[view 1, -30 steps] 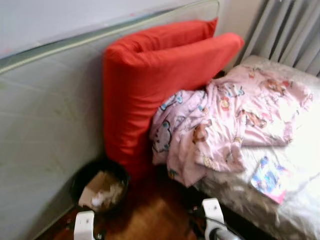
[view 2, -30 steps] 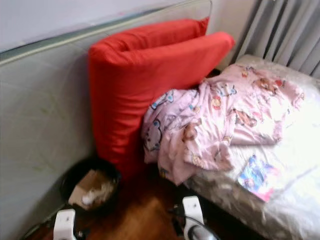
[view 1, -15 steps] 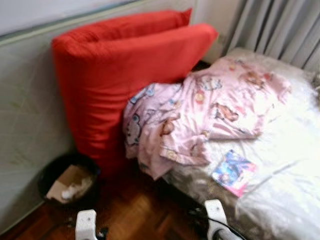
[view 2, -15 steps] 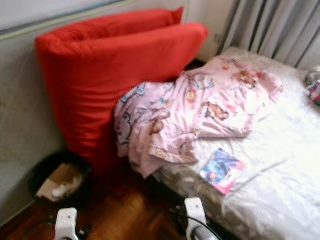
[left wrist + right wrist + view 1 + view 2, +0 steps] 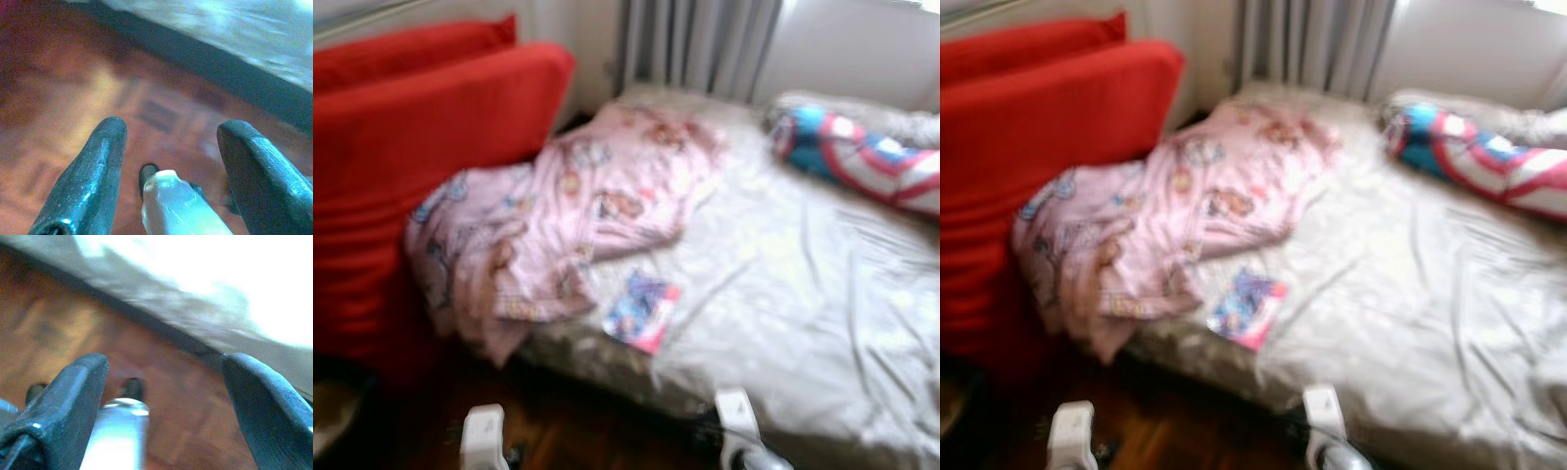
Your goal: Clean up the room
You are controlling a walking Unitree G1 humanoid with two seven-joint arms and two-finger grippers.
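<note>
- Jaws of both grippers stand apart and hold nothing: the left gripper point(image 5: 166, 171) and the right gripper point(image 5: 161, 401) hang low over the wooden floor point(image 5: 73, 98), beside the bed's near edge, idle while the robot looks around.
- Blur smears the head views, so fine detail cannot be told.
- On the bed point(image 5: 822, 294), a pink printed blanket point(image 5: 558, 215) lies crumpled at the left edge, spilling over it toward the floor. It looks thrown there rather than laid out, so it is a likely thing to tidy.
- Just beside the blanket, near the bed's near edge, lies a small colourful packet point(image 5: 641, 310), flat on the sheet; what it is cannot be told.
- At the far right corner rests a blue, red and white bundle point(image 5: 852, 157), perhaps a pillow or toy.
- Red cushions point(image 5: 421, 166) stand against the wall at the bed's left, the blanket touching them.
- Grey curtains point(image 5: 705, 44) hang behind the bed's far edge.
- Judged from this, the clean-up is in its scouting step; nothing is yet picked.
</note>
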